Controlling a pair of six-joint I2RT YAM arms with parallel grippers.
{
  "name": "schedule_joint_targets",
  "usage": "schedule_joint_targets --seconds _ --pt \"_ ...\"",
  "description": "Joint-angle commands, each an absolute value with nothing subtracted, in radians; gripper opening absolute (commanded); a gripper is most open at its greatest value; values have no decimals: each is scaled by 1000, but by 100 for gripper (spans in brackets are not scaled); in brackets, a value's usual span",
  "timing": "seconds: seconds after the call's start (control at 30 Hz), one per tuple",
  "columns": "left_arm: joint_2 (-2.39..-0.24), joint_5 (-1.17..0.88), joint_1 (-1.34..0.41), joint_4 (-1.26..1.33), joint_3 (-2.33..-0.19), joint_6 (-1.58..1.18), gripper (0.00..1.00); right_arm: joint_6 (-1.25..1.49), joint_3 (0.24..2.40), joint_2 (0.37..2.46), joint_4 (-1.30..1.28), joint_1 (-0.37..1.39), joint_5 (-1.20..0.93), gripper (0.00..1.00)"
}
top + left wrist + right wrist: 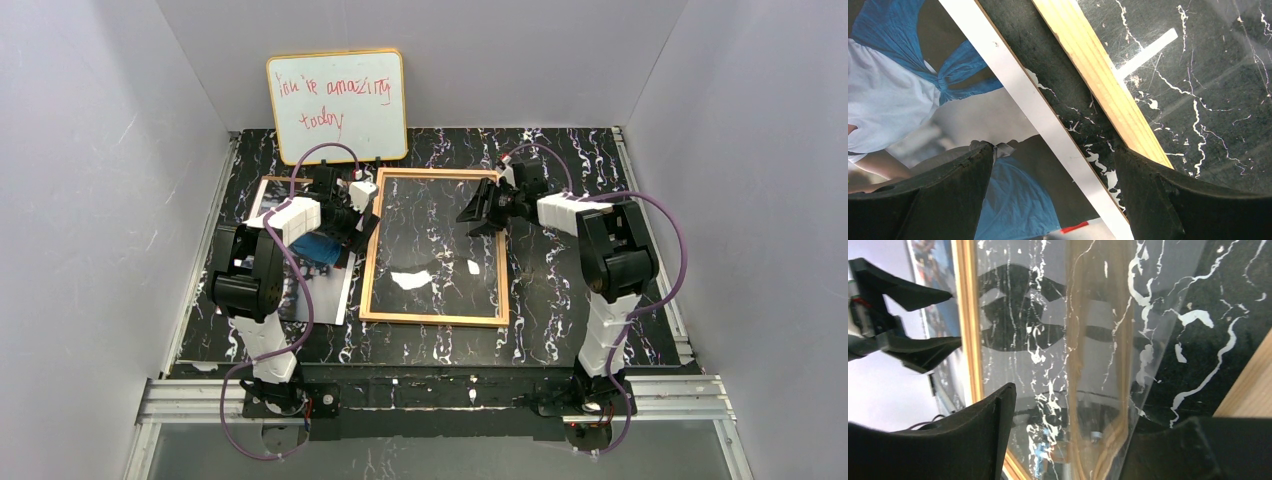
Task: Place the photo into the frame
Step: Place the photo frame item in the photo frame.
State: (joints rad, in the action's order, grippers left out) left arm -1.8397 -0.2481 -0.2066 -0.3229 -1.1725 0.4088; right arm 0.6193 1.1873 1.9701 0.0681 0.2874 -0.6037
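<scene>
Photo (898, 100), white-edged, blue and white clothes, flat beside golden-wood frame (1098, 85); left gripper (1054, 149) and right gripper (1098, 405) spread.

1. A narrow strip of bare tabletop (560, 320) runs between the photo (322, 285) and the left rail of the frame (436, 319). The left tool (1054, 150) hangs over this strip with its jaws spread wide.
2. The right tool (1100, 405), jaws apart, hovers over the frame's far right part and blocks access from above.
3. The whiteboard (337, 105) stands upright at the far left and closes off that side.
4. Open tabletop lies to the right of the frame and along its near rail.
5. Walls (90, 200) shut in 3 sides.
</scene>
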Motion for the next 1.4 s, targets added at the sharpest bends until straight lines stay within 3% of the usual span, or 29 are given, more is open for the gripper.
schedule_joint_targets --seconds 0.0,0.17,0.3,1.13,1.37 --pt "-1880 -297 -214 -414 -1124 400 89 519 1266 1932 -68 328 -464 62" --pt "-1882 -297 -215 -416 -1123 402 89 456 1326 1917 -185 364 -309 68" --pt "-1882 -293 -214 -422 -1126 406 89 421 1360 1914 -248 387 -213 83" --pt "-1879 -297 -215 -439 -1139 418 89 367 1393 1848 -300 396 -68 89" --pt "-1875 -294 -215 -442 -1138 414 89 327 1437 1853 -383 395 83 91"
